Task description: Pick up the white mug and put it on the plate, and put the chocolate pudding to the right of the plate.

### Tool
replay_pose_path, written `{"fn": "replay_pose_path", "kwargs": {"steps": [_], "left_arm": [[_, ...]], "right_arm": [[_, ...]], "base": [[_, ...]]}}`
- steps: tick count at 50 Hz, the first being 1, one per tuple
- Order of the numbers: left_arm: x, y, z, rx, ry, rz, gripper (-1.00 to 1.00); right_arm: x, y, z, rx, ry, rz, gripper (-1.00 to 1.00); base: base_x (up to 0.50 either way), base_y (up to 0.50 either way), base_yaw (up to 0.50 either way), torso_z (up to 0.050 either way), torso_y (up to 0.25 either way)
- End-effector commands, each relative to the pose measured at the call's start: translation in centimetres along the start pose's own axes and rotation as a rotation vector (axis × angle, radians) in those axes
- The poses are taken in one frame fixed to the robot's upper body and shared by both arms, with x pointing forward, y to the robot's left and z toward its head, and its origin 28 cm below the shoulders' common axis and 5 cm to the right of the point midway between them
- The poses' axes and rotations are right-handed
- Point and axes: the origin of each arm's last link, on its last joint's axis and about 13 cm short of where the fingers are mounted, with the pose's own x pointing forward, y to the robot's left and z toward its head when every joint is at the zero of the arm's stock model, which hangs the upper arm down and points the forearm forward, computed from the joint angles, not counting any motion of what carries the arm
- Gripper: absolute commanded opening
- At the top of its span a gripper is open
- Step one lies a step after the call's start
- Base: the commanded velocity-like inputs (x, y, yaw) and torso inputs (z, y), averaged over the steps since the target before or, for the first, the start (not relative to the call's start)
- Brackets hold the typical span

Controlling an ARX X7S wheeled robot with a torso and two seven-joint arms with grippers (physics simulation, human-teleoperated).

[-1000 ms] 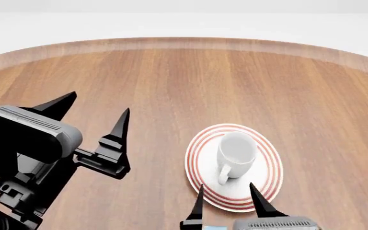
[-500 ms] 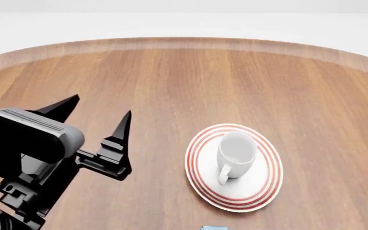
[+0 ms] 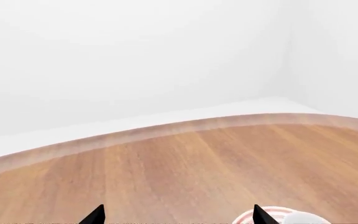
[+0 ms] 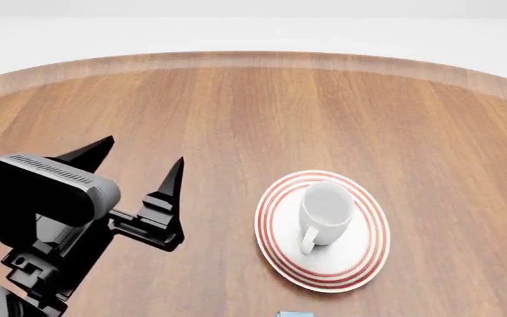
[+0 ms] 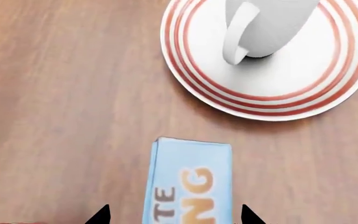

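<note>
The white mug (image 4: 326, 208) stands upright on the red-ringed plate (image 4: 366, 259), its handle toward me. In the right wrist view the mug (image 5: 267, 22) and plate (image 5: 278, 86) lie beyond the chocolate pudding (image 5: 189, 179), a light blue carton with orange lettering lying flat on the table. My right gripper (image 5: 175, 215) is open, with a fingertip on each side of the carton and a gap to it on both. In the head view only a sliver of the pudding (image 4: 295, 314) shows at the near edge. My left gripper (image 4: 140, 153) hangs open and empty, left of the plate.
The round wooden table (image 4: 253, 105) has a raised rim along its far edge, with a white floor and wall behind. In the left wrist view the plate (image 3: 246, 218) and mug (image 3: 306, 218) peek in beside one fingertip.
The right gripper's fingertips, seen near the plate's near edge a second ago, have dropped out of the head view. The left gripper has drifted slightly lower and to the right.
</note>
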Motion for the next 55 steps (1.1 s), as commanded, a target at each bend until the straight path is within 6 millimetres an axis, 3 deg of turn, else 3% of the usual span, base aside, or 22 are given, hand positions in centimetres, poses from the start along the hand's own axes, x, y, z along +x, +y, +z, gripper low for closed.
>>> {"fn": "replay_pose_path", "kwargs": {"steps": [1,33,34,55], "left_arm": [[0.2,-0.1,0.1,-0.012,-0.03,-0.014,1.0],[0.2,0.0,-0.4,-0.027,-0.019,-0.013,1.0],[0.2,0.0,-0.4,-0.029,-0.019,-0.012,1.0],[0.2,0.0,-0.3,-0.029,-0.02,-0.015,1.0]], "right_arm": [[0.6,-0.2,0.2,0.039,-0.014,-0.011,1.0],[2.1,-0.2,-1.1,0.033,0.055,0.012,1.0],[2.2,-0.2,-1.2,0.034,0.056,0.011,-1.0],[1.4,-0.4,-0.1,-0.015,-0.037,-0.006,-1.0]], "base": [[0.0,0.0,0.0,0.0,0.0],[0.0,0.0,0.0,0.0,0.0],[0.0,0.0,0.0,0.0,0.0],[0.0,0.0,0.0,0.0,0.0]]}}
